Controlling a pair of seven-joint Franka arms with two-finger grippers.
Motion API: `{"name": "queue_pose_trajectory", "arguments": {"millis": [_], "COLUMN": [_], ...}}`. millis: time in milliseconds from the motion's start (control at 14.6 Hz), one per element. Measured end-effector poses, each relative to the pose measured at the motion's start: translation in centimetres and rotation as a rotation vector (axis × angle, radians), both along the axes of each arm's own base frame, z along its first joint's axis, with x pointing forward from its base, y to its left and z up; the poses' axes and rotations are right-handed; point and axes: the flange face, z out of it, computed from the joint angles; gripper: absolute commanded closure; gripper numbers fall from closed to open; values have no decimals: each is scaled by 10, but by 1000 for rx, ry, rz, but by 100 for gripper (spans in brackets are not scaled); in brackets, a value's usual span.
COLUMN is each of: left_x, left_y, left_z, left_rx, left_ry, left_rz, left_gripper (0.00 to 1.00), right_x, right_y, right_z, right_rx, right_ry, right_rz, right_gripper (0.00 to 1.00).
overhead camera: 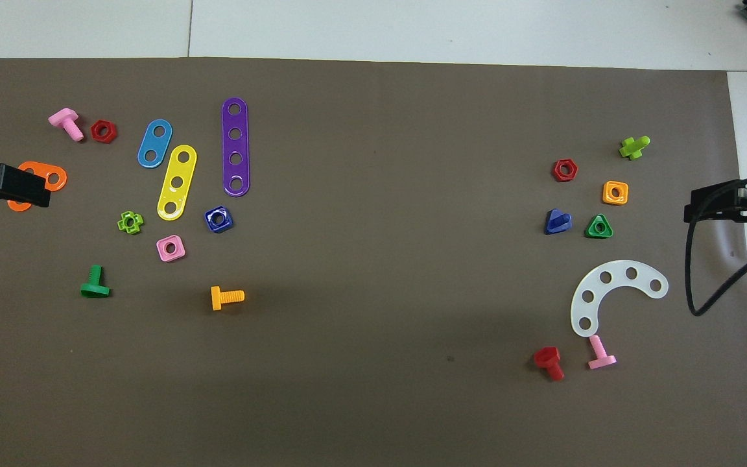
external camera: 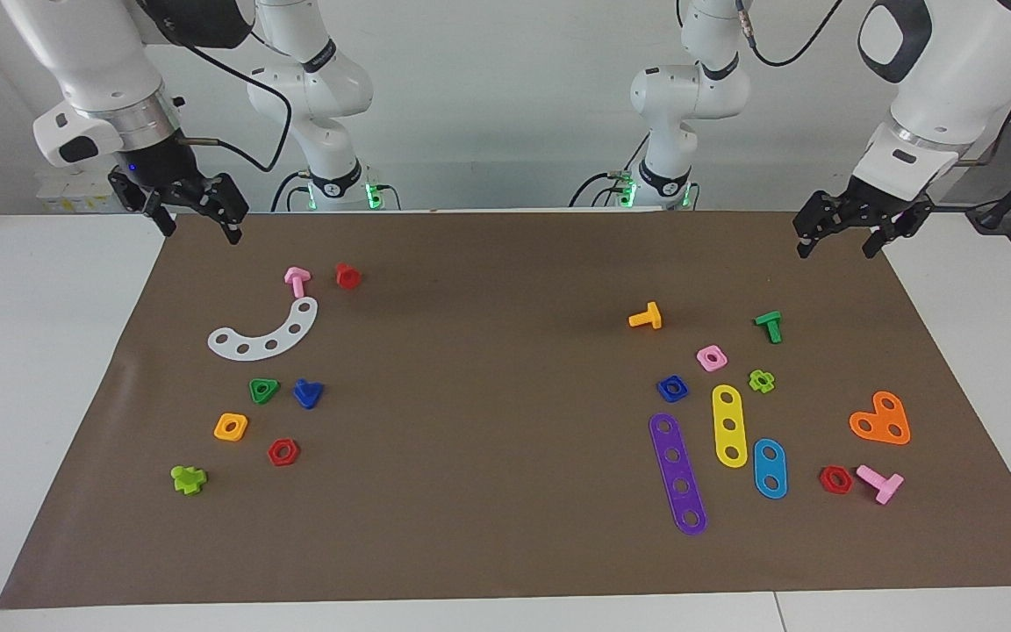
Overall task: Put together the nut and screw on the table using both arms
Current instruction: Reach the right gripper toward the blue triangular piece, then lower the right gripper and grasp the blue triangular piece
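The dark-blue square nut (external camera: pixel 672 388) (overhead camera: pixel 218 218) lies flat on the brown mat (external camera: pixel 505 491) toward the left arm's end, beside the yellow strip (external camera: pixel 730 425) and the pink square nut (external camera: pixel 712 357). The dark-blue screw with a triangular head (external camera: pixel 307 392) (overhead camera: pixel 556 222) lies toward the right arm's end, beside the green triangular nut (external camera: pixel 264 391). My left gripper (external camera: pixel 837 247) (overhead camera: pixel 23 188) hangs open and empty above the mat at its end. My right gripper (external camera: pixel 198 233) (overhead camera: pixel 717 209) hangs open and empty above the mat at its end. Both arms wait.
Near the nut lie purple (external camera: pixel 678 474) and blue (external camera: pixel 770 468) strips, an orange heart plate (external camera: pixel 881 420), and orange (external camera: pixel 646 317), green (external camera: pixel 769 326) and pink (external camera: pixel 880 482) bolts. Near the screw lie a white curved strip (external camera: pixel 267 333), a red hexagonal nut (external camera: pixel 283 452) and an orange nut (external camera: pixel 231 427).
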Motion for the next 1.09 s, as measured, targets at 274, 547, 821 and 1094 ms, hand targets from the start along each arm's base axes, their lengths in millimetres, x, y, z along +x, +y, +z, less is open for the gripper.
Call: {"name": "queue_pose_trajectory", "arguments": {"millis": [274, 547, 821, 1094], "left_x": [-2, -2, -2, -2], "left_y": [6, 7, 7, 7], "left_z": [0, 0, 0, 0], "left_rx": [0, 0, 0, 0], "left_ry": [1, 2, 2, 2], "left_rz": [7, 8, 8, 8], "left_gripper": [0, 0, 0, 0], "right_x": [0, 0, 9, 25], "right_y": [1, 3, 15, 63], "right_z": [-1, -7, -31, -136], "right_rx": [0, 0, 14, 31], "right_ry": [1, 6, -39, -69], "right_rz": [1, 3, 22, 101], "right_gripper": [0, 0, 0, 0]}}
